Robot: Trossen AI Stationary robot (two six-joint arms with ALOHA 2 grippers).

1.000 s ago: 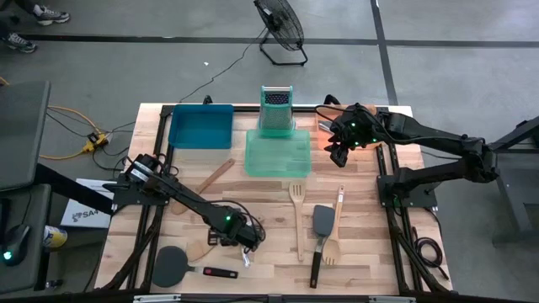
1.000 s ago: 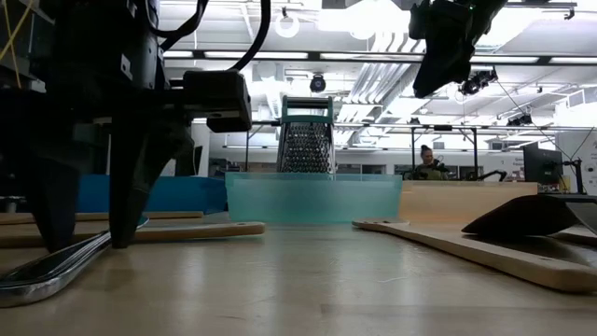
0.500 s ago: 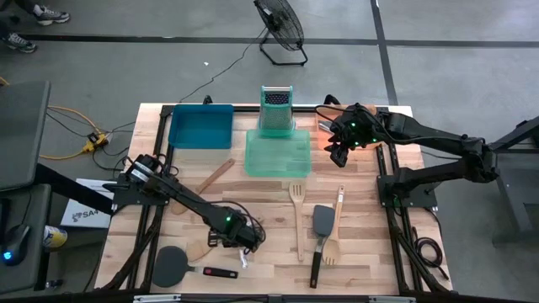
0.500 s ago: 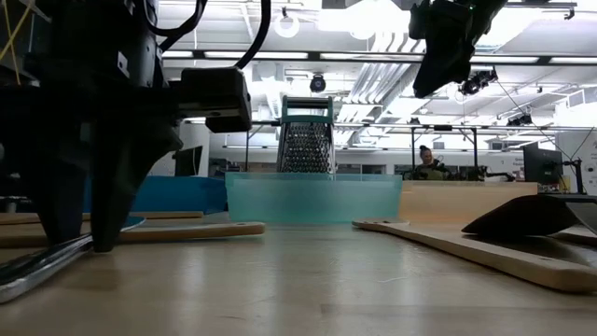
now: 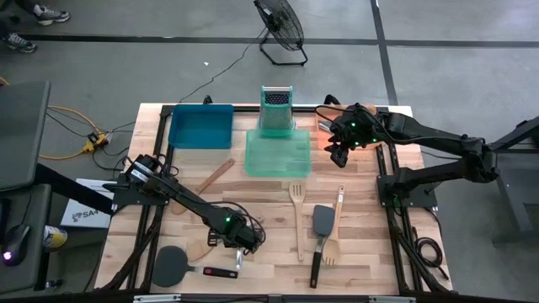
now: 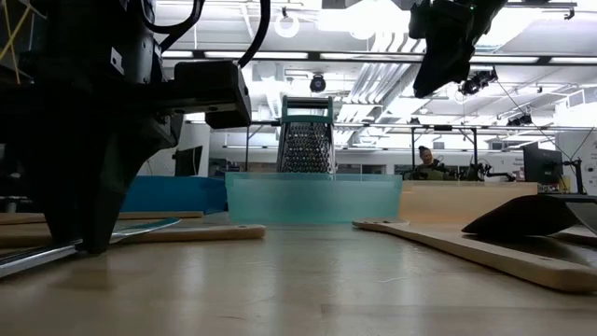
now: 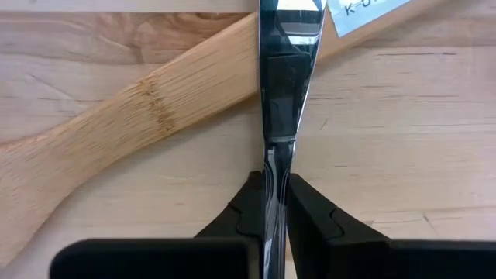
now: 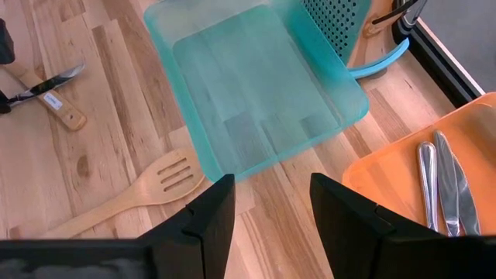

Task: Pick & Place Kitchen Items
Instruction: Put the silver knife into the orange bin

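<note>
My left gripper (image 5: 242,245) stands near the table's near edge, pointing down, shut on a silver metal utensil (image 7: 279,77) that crosses a pale wooden spoon's handle (image 7: 139,124). My right gripper (image 5: 337,150) hangs open, high over the gap between the green tray (image 5: 278,153) and the orange tray (image 8: 434,194). The orange tray holds silver cutlery (image 8: 438,174). A wooden slotted spatula (image 5: 296,202), a black spatula (image 5: 322,220) and a wooden spoon (image 5: 335,231) lie flat on the table right of centre. A round black spatula with a red-tipped handle (image 5: 173,265) lies near the left gripper. My left gripper pinches the silver utensil at its narrow stretch (image 7: 273,167) between the two fingers (image 7: 306,205), coming from above and pointing down. The utensil stands on its edge and runs on ahead over the wooden handle. In the low view it slants (image 6: 140,229), its near end low by the table.
A blue tray (image 5: 200,126) sits at the far left. The upright metal grater (image 5: 275,108) stands behind the green tray. Another wooden utensil (image 5: 217,174) lies left of the green tray. Bare wood shows between the left gripper and the slotted spatula.
My left gripper has shut: its fingertips stood apart on either side of the silver utensil and now meet on it. The utensil, which lay flat, has turned onto its edge and its far end has come up a little. My right arm has kept still.
</note>
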